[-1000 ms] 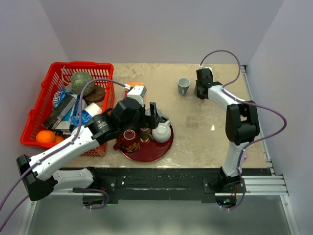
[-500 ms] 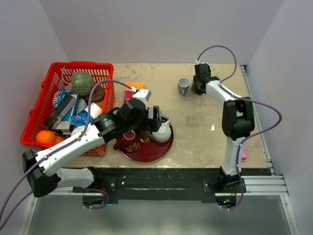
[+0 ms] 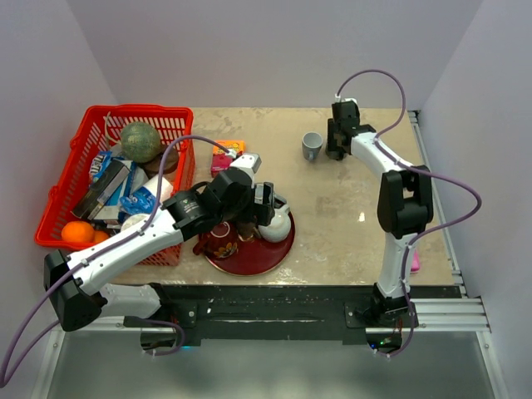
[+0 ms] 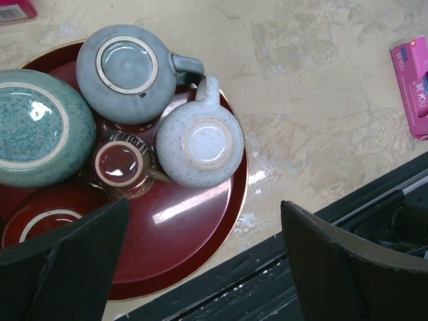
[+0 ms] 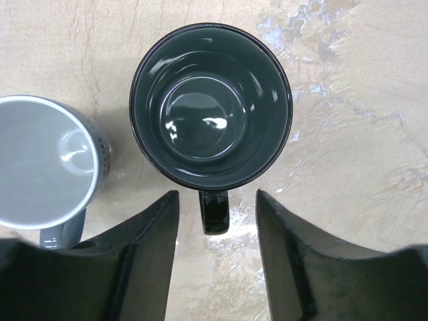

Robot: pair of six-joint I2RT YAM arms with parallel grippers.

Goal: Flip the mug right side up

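Black mug [image 5: 210, 107] stands upright (right tool [image 5: 217, 195] parted astride its handle).

White arm links [image 3: 125, 247], black joints [image 3: 406, 204], purple cables [image 3: 370, 74], matte black wedge-shaped fingers [image 5: 144, 254]

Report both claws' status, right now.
Left claw: open, holding nothing, above the red tray.
Right claw: open, fingers either side of the handle of the dark mug, not gripping it.

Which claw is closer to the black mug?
Right. The right claw hangs above the black mug, fingers beside its handle. The left claw is far off, over the red tray.
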